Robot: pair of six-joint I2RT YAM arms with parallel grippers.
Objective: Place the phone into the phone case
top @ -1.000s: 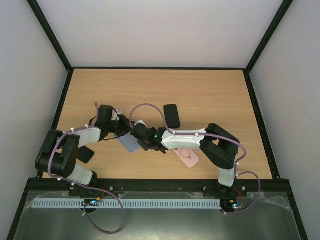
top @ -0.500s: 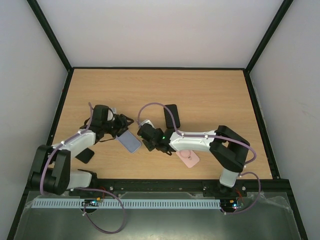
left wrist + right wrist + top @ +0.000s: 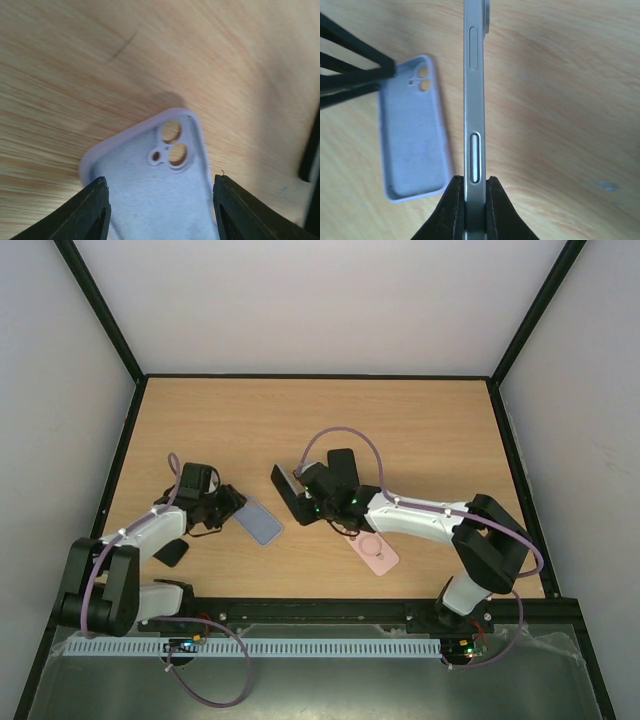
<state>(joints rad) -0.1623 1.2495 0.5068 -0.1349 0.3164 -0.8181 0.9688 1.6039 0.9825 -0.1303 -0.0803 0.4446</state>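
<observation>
The lavender phone case [image 3: 260,522] lies open side up on the table, its camera holes showing in the left wrist view [image 3: 150,195]. My left gripper [image 3: 228,504] is open, with its fingers [image 3: 95,210] standing either side of the case's end, not closed on it. My right gripper [image 3: 305,498] is shut on the phone [image 3: 286,490] and holds it on edge above the table, to the right of the case. In the right wrist view the phone's silver side [image 3: 475,100] rises from the pinch [image 3: 475,197], with the case [image 3: 412,135] to its left.
A black phone or case [image 3: 345,471] lies behind my right arm. A pink case [image 3: 376,553] lies under my right forearm. A small black object [image 3: 172,552] sits by my left arm. A black frame borders the table.
My right gripper has carried the phone up. My left gripper has drawn back to the left end of the case.
</observation>
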